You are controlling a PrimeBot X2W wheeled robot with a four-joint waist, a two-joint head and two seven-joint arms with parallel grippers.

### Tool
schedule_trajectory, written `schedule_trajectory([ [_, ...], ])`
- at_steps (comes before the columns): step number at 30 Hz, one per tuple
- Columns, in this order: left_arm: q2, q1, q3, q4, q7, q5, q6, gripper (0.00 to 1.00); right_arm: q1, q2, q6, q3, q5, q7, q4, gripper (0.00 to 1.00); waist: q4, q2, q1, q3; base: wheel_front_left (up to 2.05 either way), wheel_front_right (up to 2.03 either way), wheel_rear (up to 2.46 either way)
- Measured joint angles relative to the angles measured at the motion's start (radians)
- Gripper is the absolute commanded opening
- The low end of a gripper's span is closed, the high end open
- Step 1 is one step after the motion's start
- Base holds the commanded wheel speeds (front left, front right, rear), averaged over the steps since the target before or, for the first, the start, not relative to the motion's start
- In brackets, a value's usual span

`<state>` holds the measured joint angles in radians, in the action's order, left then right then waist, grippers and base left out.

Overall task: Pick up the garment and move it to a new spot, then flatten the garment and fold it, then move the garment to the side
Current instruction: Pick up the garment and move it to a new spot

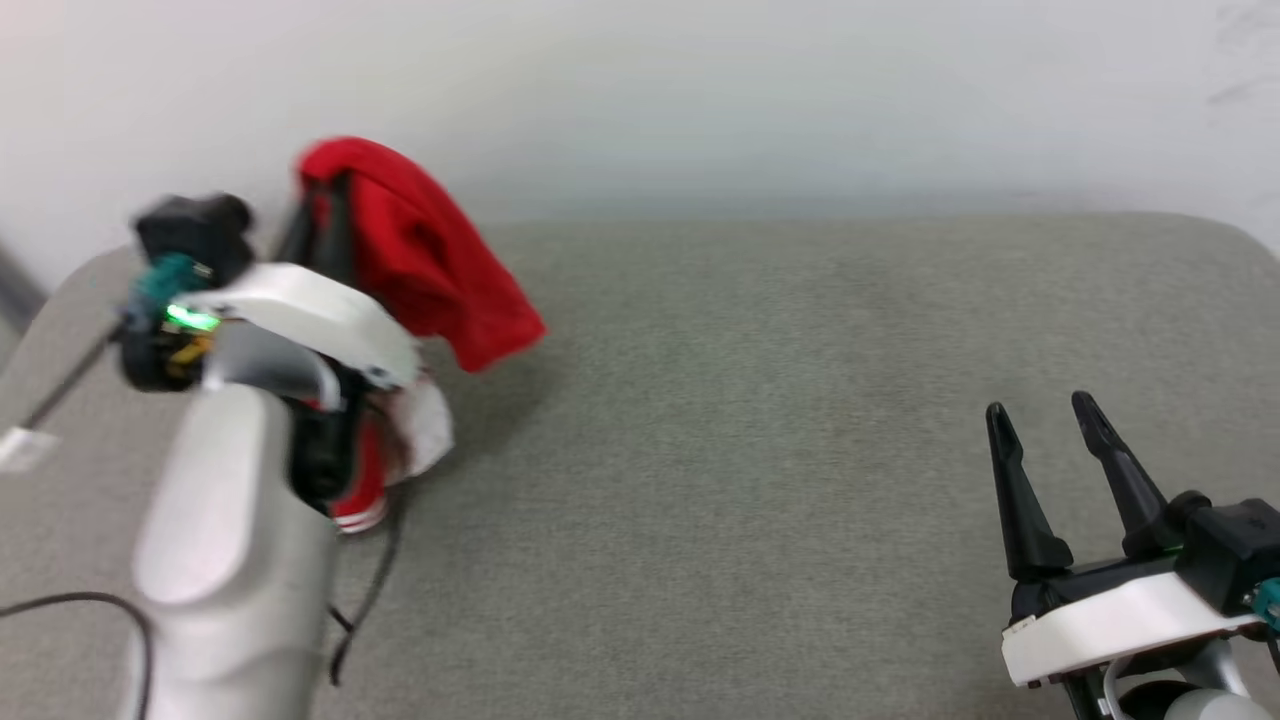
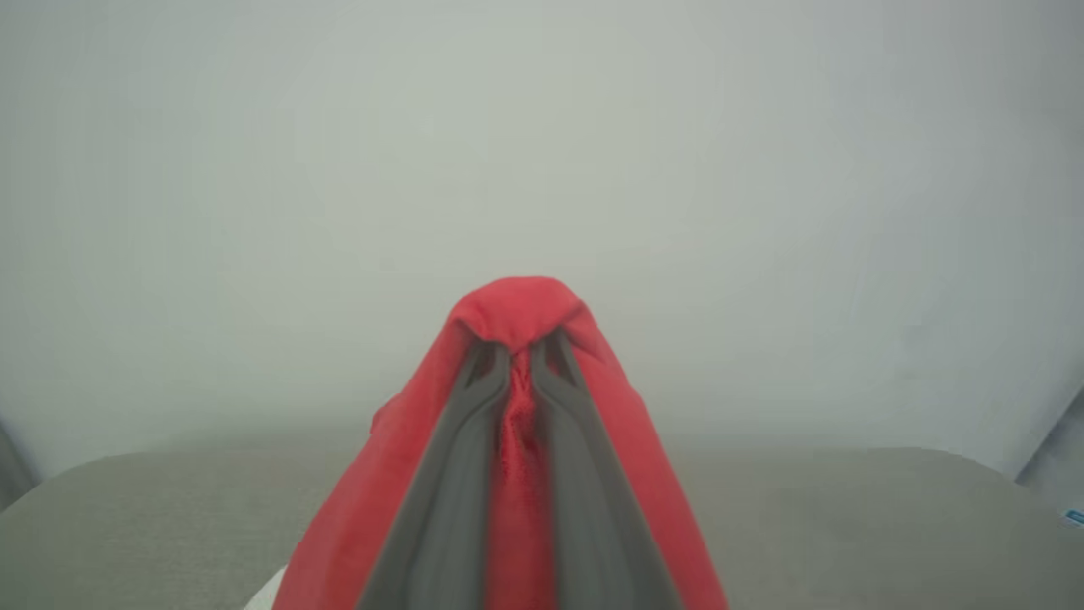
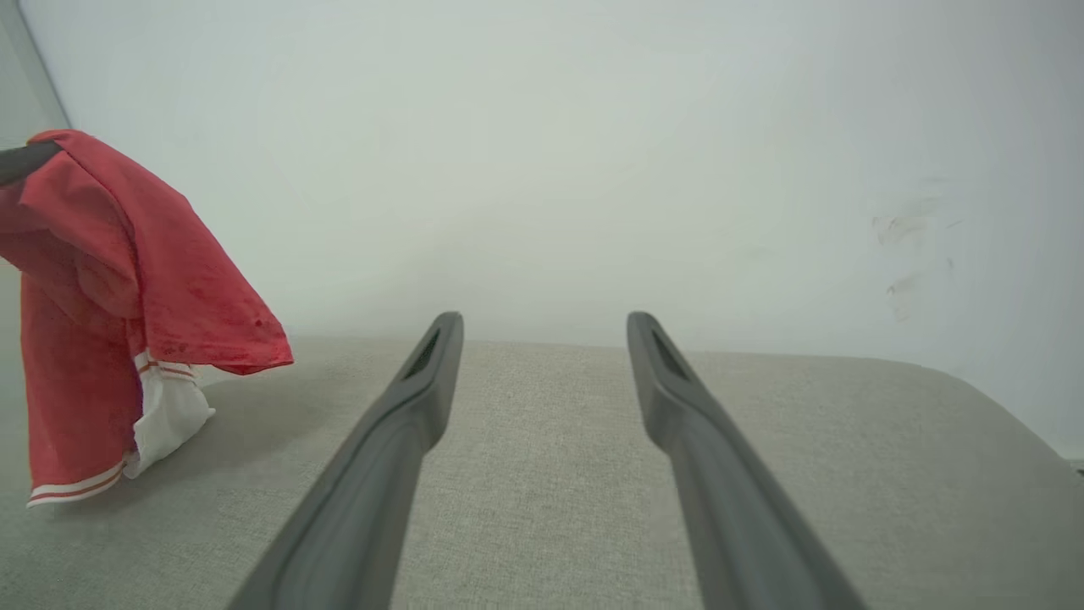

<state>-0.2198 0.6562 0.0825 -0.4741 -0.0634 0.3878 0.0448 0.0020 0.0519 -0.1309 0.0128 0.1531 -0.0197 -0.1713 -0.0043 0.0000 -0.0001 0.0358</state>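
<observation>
at the far left corner of the grey fabric-covered bench [image 1: 750, 450], the left end effector [image 1: 322, 190] is raised off the surface with its pale forearm [image 1: 230, 540] rising from the lower left of the head view. its two dark fingers [image 2: 457, 474] are drawn almost together and pinch a fold of the garment [image 1: 420, 260] between them. in the left wrist view the red cloth caps the fingertips and falls away on both sides. the garment hangs from that grip in a bunch. one red flap sticks out toward the middle of the bench, and a white sleeve [image 3: 169, 411] and a red-and-white striped hem [image 3: 72, 487] are at the bottom. the hem reaches down to about the bench surface; whether it rests there i cannot tell. a black cable [image 1: 60, 600] loops beside the forearm. behind the bench's far edge stands a plain pale wall [image 1: 700, 100]. toward the right edge, well apart from the garment, the right end effector [image 1: 1040, 410] has its fingers [image 3: 398, 424] spread wide and grips nothing, pointing at the far edge.
</observation>
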Motion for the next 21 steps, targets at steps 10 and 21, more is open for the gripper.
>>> schedule_trajectory([
  [10,0.146,-0.143,0.18,0.156,0.011,0.013,0.031,0.0,0.022,0.0,0.0,-0.013,0.002,0.015,-0.025,1.0,-0.1,0.0,-0.0001,0.003,0.0,0.0,0.0],
  [21,0.167,-0.344,0.358,0.107,-0.05,0.016,-0.011,0.0,0.019,0.0,0.0,-0.01,0.022,-0.006,-0.017,1.0,-0.117,0.0,0.0001,0.093,0.0,0.0,0.0],
])
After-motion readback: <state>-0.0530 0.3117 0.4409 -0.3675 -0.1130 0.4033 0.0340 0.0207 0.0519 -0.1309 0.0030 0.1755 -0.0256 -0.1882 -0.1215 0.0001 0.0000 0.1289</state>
